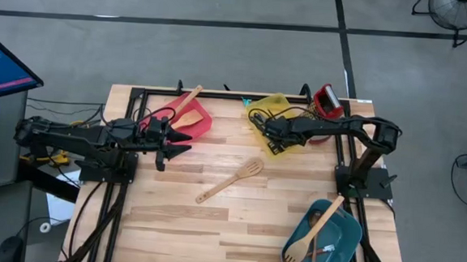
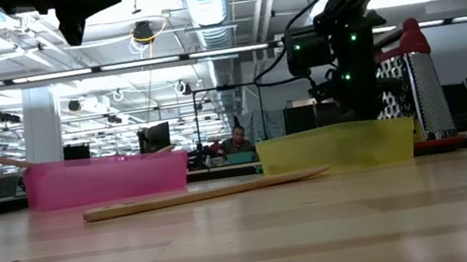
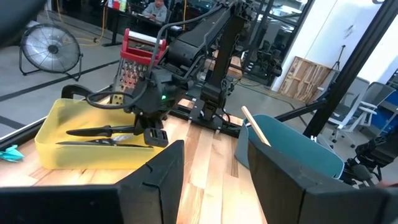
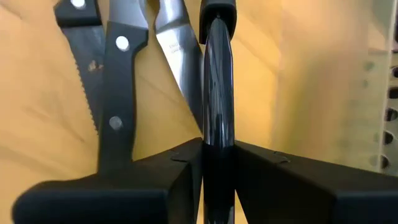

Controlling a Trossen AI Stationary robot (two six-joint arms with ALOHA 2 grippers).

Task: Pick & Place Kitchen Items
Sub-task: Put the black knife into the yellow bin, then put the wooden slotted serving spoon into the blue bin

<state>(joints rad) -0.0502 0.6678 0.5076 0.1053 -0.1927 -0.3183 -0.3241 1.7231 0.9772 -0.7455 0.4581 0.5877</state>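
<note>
The right gripper (image 4: 217, 168) is squeezed onto a smooth, shiny black handle (image 4: 217, 81) inside the yellow tray (image 1: 276, 127). Flat steel knives (image 4: 118, 74) with black riveted handles lie beside it. The left gripper (image 1: 170, 138) hangs apart by the red tray (image 1: 201, 127). A pale wooden turner (image 1: 230, 180) lies mid-table.

The high view looks straight down on the whole bench (image 1: 212, 219), while the low view sits at bench-top height, facing level across the wood into the room behind. The left wrist view looks across the bench at the yellow tray (image 3: 68, 146), which the close right wrist view sees from just above.
</note>
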